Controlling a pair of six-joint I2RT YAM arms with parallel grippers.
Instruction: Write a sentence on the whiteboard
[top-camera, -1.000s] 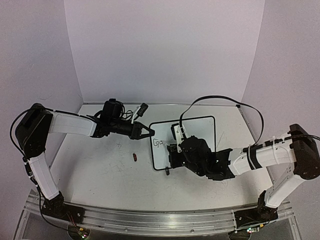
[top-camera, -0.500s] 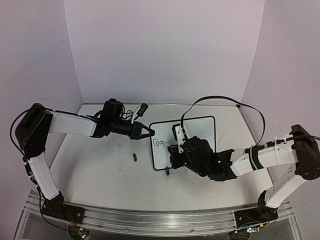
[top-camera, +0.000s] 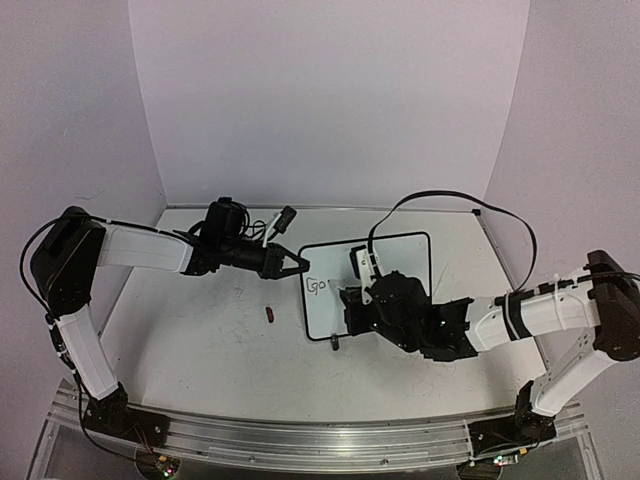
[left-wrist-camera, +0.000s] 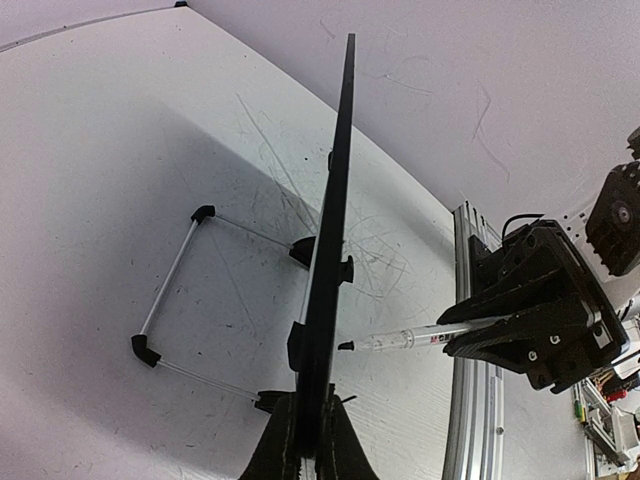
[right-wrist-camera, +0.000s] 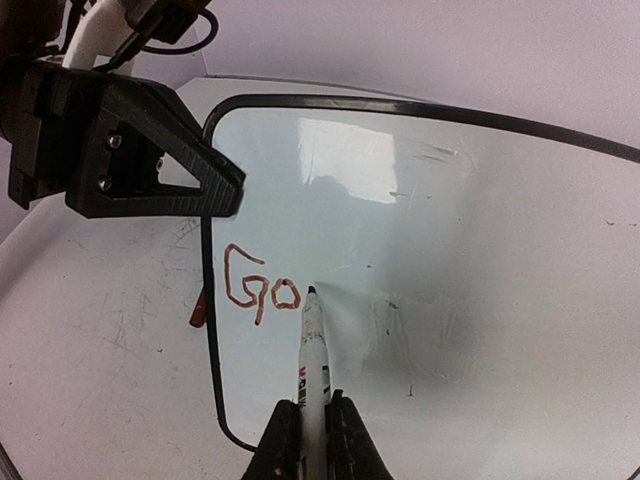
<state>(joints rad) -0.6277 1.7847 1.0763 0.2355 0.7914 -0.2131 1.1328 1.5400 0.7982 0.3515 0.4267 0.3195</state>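
Note:
The whiteboard (top-camera: 395, 255) stands tilted on its wire stand at the table's middle. My left gripper (top-camera: 303, 264) is shut on its left rim; the left wrist view shows the board edge-on (left-wrist-camera: 335, 200) between that gripper's fingers (left-wrist-camera: 308, 440). My right gripper (top-camera: 352, 300) is shut on a white marker (right-wrist-camera: 313, 350) in front of the board. The marker tip sits just right of the red letters "Go" (right-wrist-camera: 262, 285), all that shows of the sentence. The tip is very close to the board's face; I cannot tell if it touches.
A red marker cap (top-camera: 272, 315) lies on the table left of the board. The wire stand (left-wrist-camera: 170, 290) sticks out behind the board. Purple walls close the table at the back and sides. The aluminium rail (top-camera: 300, 440) runs along the near edge.
My right gripper has shifted slightly right along the board with the marker. The left arm and the board have not moved.

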